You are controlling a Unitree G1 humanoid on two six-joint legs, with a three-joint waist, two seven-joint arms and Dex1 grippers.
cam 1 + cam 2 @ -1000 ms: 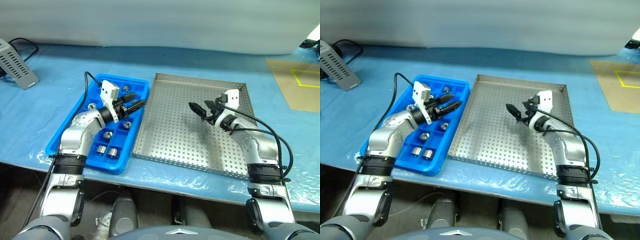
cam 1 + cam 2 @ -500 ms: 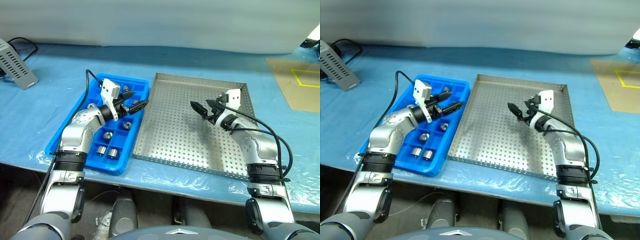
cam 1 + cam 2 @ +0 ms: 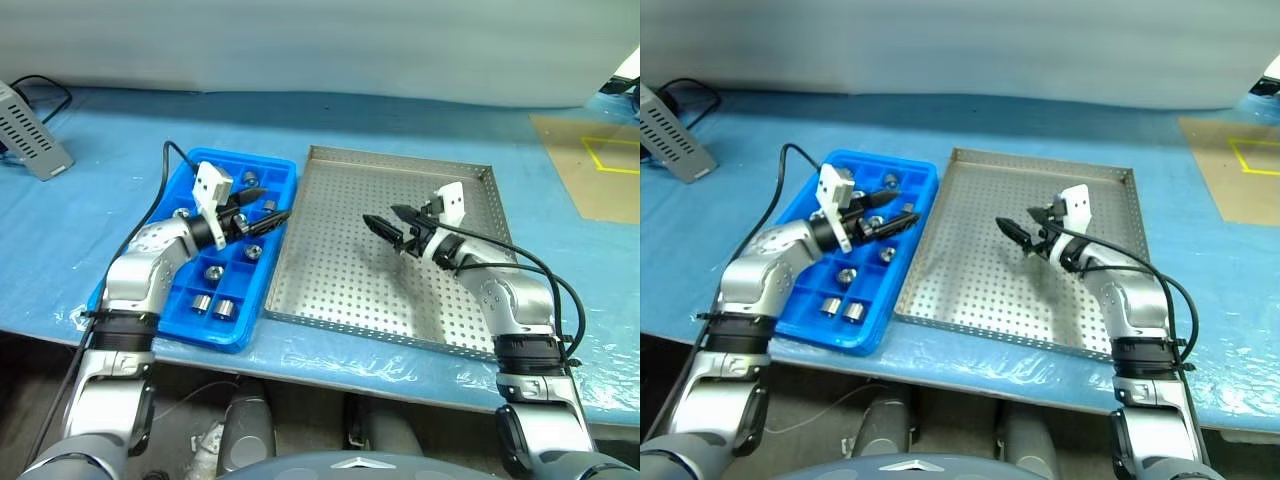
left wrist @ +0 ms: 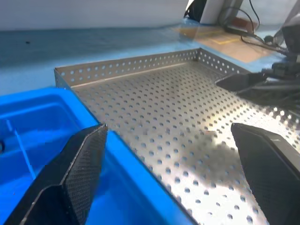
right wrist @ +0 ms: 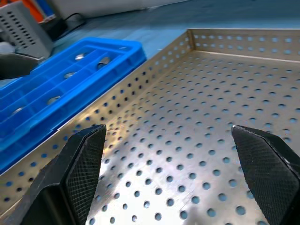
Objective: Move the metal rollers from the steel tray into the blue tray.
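Note:
Several metal rollers (image 3: pixel 213 270) lie in the compartments of the blue tray (image 3: pixel 176 318), which sits to the left of the steel tray (image 3: pixel 400 157). The steel tray's perforated floor looks bare. My left gripper (image 3: pixel 268 203) hovers open over the blue tray's right side, pointing toward the steel tray, with nothing between its fingers (image 4: pixel 70 178). My right gripper (image 3: pixel 383 220) hovers open over the middle of the steel tray, pointing left, also holding nothing. In the left wrist view, the right gripper (image 4: pixel 262 84) shows across the steel tray.
A blue sheet covers the table (image 3: pixel 100 150). A grey vented box (image 3: pixel 30 130) with a black cable sits at the far left. A brown board with yellow tape (image 3: pixel 595 170) lies at the far right. The table's front edge runs just below both trays.
My right gripper has shifted left across the steel tray. My left gripper has drawn back a little to the left over the blue tray. Both remain open.

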